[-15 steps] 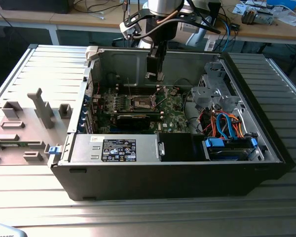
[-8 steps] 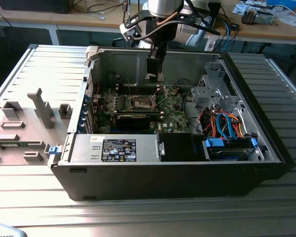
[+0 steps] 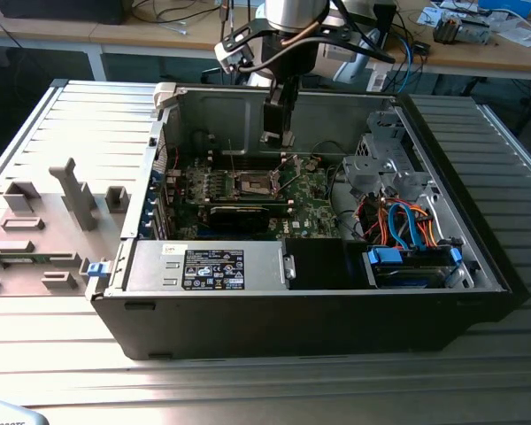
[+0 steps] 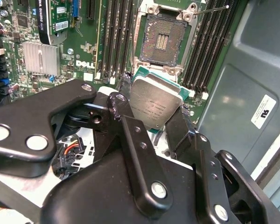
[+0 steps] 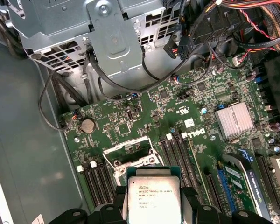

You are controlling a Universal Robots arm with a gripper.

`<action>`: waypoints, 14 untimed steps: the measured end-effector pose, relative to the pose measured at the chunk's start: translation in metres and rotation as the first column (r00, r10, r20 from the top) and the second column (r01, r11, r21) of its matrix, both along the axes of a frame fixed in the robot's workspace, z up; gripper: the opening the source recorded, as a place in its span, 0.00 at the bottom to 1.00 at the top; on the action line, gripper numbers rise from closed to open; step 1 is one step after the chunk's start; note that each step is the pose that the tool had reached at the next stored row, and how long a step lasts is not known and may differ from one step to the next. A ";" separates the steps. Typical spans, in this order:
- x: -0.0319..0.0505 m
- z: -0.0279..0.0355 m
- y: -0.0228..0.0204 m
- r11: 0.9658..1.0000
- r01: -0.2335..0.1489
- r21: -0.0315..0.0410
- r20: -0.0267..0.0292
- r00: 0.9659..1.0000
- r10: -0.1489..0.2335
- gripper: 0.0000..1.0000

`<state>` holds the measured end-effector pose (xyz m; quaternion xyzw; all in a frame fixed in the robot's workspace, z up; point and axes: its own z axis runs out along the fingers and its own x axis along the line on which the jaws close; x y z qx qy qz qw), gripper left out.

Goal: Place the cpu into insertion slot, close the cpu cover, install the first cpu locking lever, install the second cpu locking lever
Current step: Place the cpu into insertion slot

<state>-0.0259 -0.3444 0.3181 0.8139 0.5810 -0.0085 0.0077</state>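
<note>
— Case (image 3: pixel 292 328) lying open on the counter (image 3: pixel 248 390), green board (image 3: pixel 314 208) inside it, all around the insertion slot (image 4: pixel 164 39). Where is the pincer (image 4: pixel 151 109)?

— Above the slot, well clear of it. Its two fingers (image 4: pixel 177 128) are closed on opposite edges of the cpu (image 4: pixel 155 103), so the chip hangs over the slot, touching nothing else.

— How would you seat it well?

— My judgement: square its edges to the slot's rim, keep it level, lower gently, and never slide it across the contacts.

— Counts?

— One case, one board, one pincer, one slot, one cpu.
</note>
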 end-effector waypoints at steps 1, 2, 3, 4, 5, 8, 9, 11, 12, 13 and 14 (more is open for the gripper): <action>0.0000 -0.0001 0.0000 1.000 0.000 0.000 0.000 1.000 0.000 0.54; -0.0001 -0.0002 -0.0001 1.000 0.000 0.000 0.000 1.000 0.000 0.54; -0.0003 -0.0004 -0.0001 1.000 -0.004 0.000 0.000 1.000 0.004 0.54; -0.0003 -0.0005 -0.0001 1.000 -0.015 0.000 0.000 1.000 0.015 0.54; -0.0003 -0.0006 -0.0001 1.000 -0.026 0.000 0.000 1.000 0.026 0.54; -0.0003 -0.0009 -0.0001 0.996 -0.090 0.000 0.000 0.996 0.090 0.54; -0.0003 -0.0011 -0.0001 0.994 -0.110 0.000 0.000 0.994 0.110 0.54; -0.0003 -0.0013 -0.0001 0.989 -0.148 0.000 0.000 0.989 0.148 0.54; -0.0003 -0.0016 -0.0001 0.985 -0.172 0.000 0.000 0.985 0.172 0.54; -0.0003 -0.0018 -0.0001 0.979 -0.205 0.000 0.000 0.979 0.205 0.54; -0.0003 -0.0021 -0.0001 0.973 -0.232 0.000 0.000 0.973 0.232 0.54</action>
